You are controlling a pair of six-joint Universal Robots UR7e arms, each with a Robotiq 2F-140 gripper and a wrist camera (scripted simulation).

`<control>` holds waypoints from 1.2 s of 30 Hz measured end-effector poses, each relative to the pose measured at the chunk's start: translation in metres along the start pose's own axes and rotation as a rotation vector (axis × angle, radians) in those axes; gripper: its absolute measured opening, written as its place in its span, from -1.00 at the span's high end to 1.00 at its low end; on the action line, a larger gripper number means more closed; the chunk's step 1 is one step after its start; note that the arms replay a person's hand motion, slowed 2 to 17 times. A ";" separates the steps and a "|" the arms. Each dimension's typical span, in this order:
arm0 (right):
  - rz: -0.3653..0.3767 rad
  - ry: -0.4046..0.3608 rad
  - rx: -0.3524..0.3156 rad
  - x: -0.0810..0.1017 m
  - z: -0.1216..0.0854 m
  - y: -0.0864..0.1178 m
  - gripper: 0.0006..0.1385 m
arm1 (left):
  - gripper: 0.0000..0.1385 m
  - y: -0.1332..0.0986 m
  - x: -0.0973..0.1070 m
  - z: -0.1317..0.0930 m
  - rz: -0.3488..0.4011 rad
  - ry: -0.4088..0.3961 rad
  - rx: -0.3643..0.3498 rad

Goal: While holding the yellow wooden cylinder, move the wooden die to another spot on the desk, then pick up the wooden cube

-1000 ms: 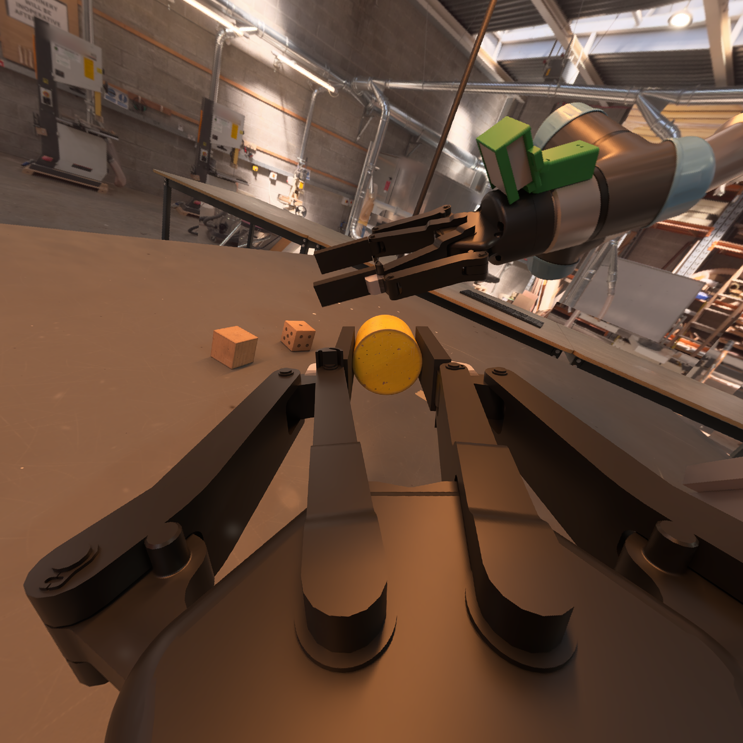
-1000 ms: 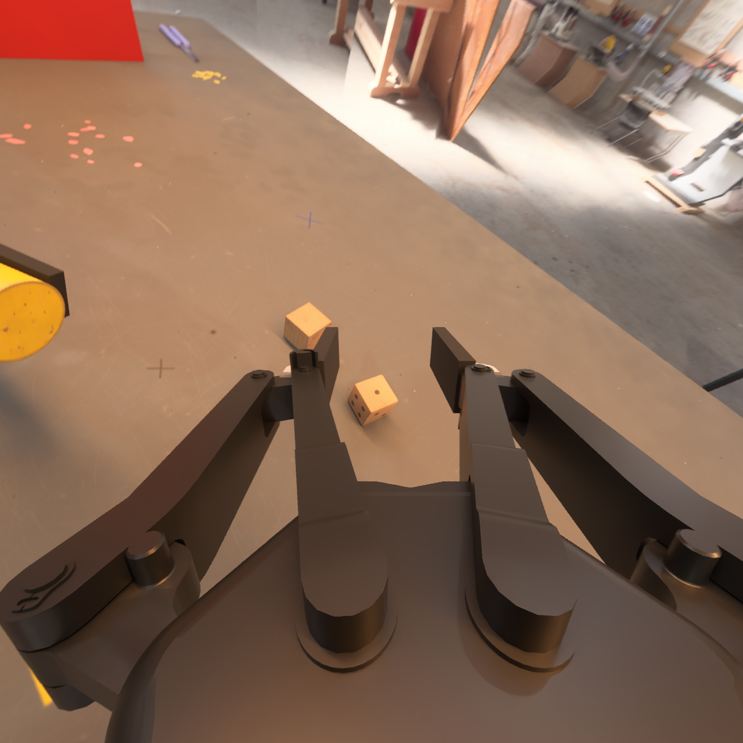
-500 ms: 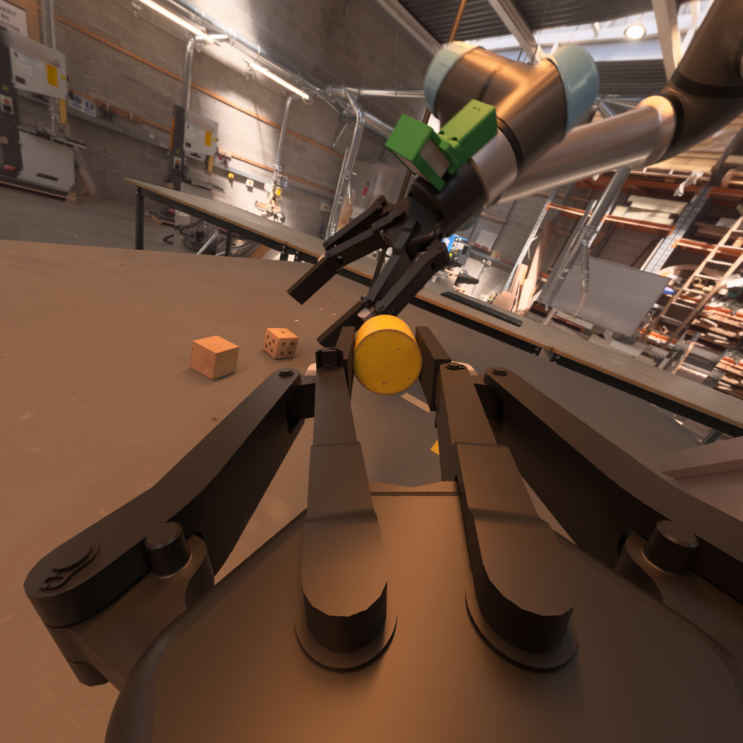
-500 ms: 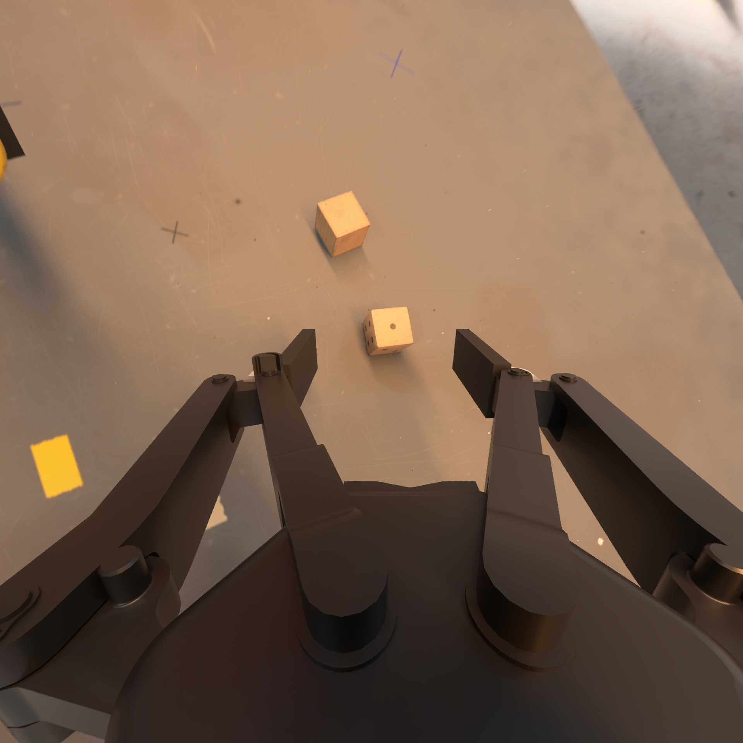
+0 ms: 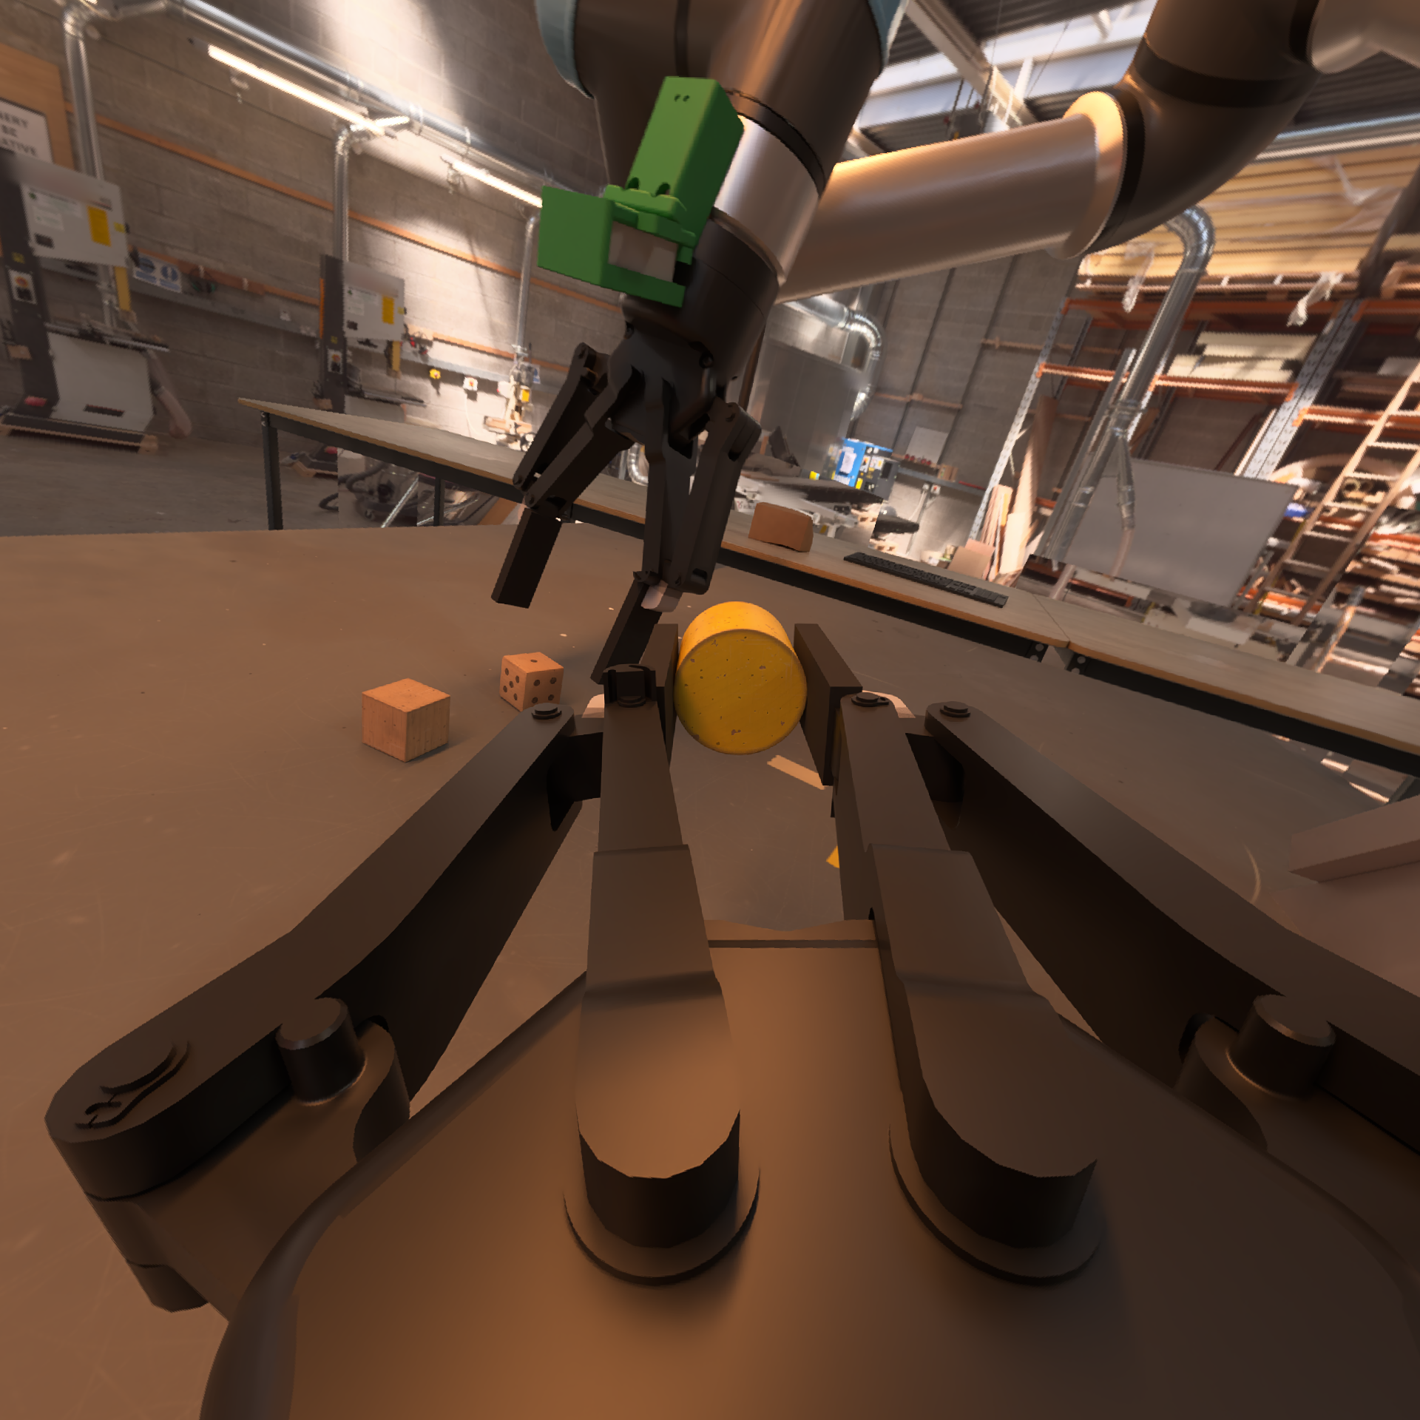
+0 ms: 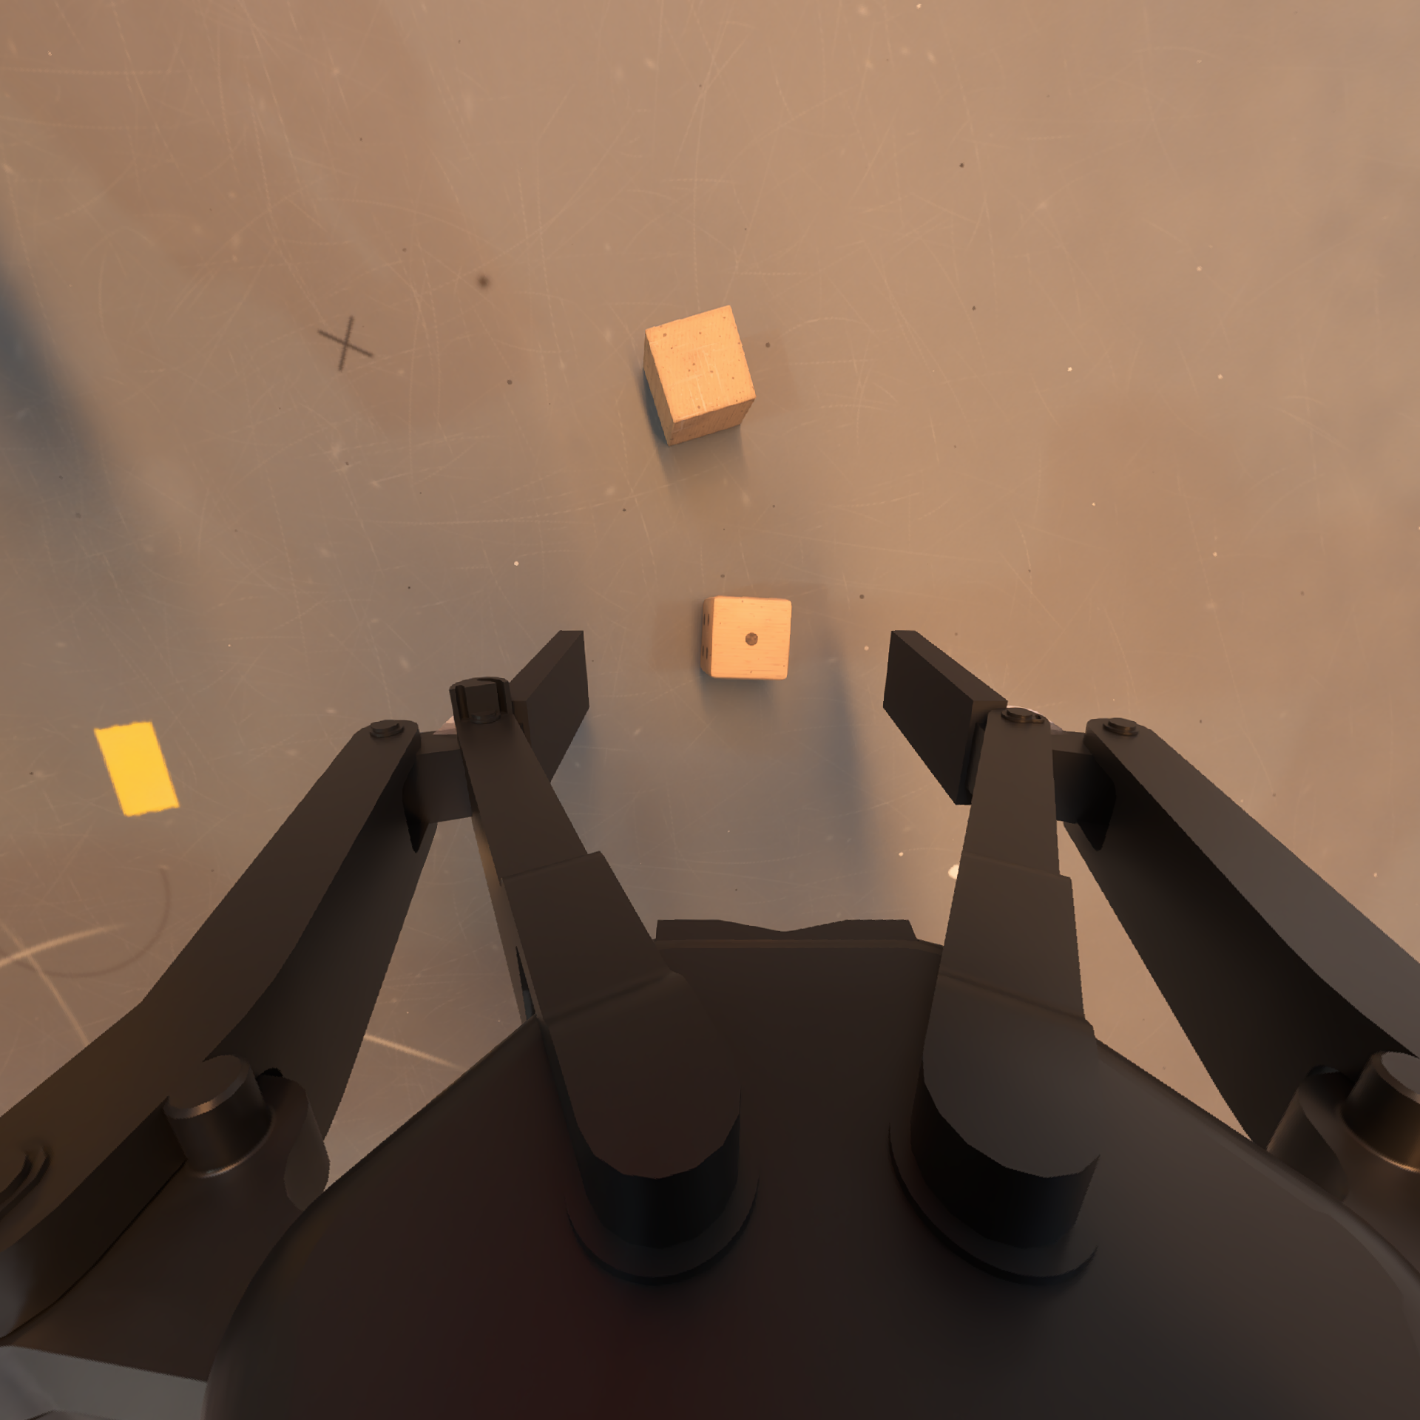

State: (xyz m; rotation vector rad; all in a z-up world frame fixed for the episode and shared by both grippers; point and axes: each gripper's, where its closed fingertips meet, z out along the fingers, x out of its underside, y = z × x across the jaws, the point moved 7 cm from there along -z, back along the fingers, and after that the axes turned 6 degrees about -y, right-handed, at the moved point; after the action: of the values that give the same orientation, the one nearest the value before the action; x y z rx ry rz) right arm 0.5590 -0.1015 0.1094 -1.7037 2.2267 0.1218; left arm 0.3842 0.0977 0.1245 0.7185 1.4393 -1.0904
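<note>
My left gripper (image 5: pixel 738 684) is shut on the yellow wooden cylinder (image 5: pixel 739 688) and holds it above the desk (image 5: pixel 192 807). The wooden die (image 5: pixel 531 679) and the plain wooden cube (image 5: pixel 405 718) rest on the desk to its left, apart from each other. My right gripper (image 6: pixel 736 695) is open and empty, pointing straight down above the die (image 6: pixel 746 638), which sits between and just beyond its fingertips. The cube (image 6: pixel 698 373) lies farther on. The right gripper also shows in the left wrist view (image 5: pixel 572 615), hovering above the die.
A yellow patch (image 6: pixel 137 767) and a pencilled cross (image 6: pixel 345 343) mark the desk (image 6: pixel 1076 307) left of the blocks. A wooden board's corner (image 5: pixel 1360 849) lies at the right. Other workbenches (image 5: pixel 922 584) stand behind.
My right gripper has swung from a slanted pose to pointing straight down over the die, with its jaws opened wider. The left gripper still holds the cylinder; die and cube have not moved.
</note>
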 end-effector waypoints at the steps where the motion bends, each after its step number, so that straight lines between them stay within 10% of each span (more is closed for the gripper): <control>1: -0.007 0.006 -0.008 -0.001 0.002 -0.001 -0.46 | 0.42 0.000 0.000 0.000 0.006 0.005 0.000; 14: 0.070 0.006 -0.187 -0.008 0.018 -0.003 -0.42 | 0.42 -0.005 0.000 0.001 0.056 0.032 0.007; 36: 0.073 0.038 -0.168 -0.005 0.029 -0.007 -0.06 | 0.42 -0.007 0.006 0.001 0.037 0.047 0.018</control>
State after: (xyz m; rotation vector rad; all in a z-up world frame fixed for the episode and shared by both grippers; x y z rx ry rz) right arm 0.5723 -0.0914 0.0846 -1.7212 2.3663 0.3045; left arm 0.3777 0.0932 0.1202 0.7858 1.4518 -1.0655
